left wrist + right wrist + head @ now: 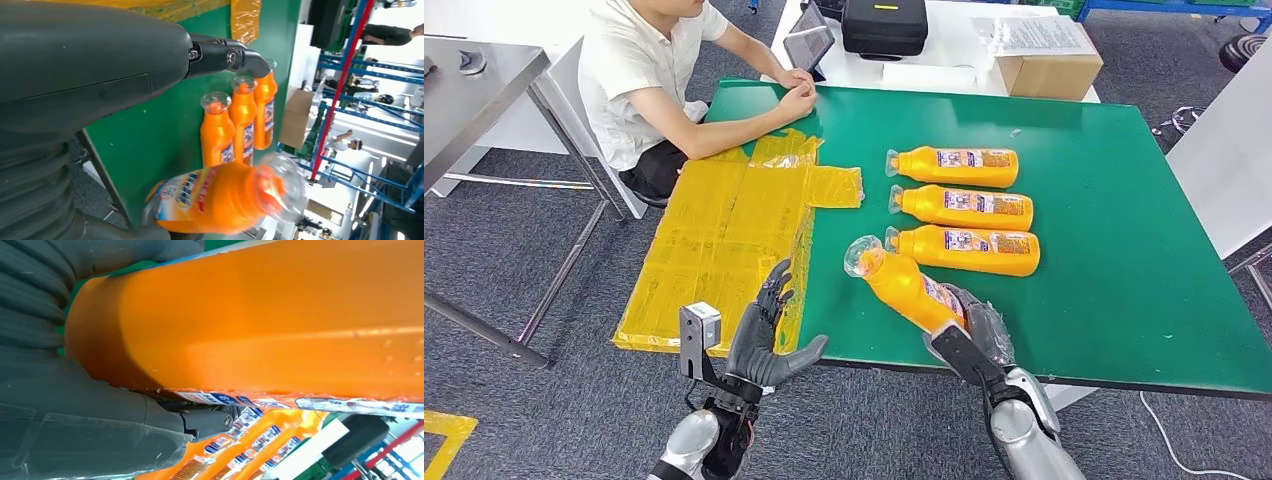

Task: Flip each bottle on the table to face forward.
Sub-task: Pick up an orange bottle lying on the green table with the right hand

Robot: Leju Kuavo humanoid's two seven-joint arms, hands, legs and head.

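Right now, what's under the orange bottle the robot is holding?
The held bottle is tilted in the right hand, with the green table below it. The hand covers the bottle's base, and that end is held clear of the table.

Three bottles (962,210) side by side on table (1124,260)

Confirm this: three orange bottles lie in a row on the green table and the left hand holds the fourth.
Wrong hand. The head view shows the right hand holding the fourth bottle; the left hand is open and holds nothing. Three orange bottles do lie in a row on the green table.
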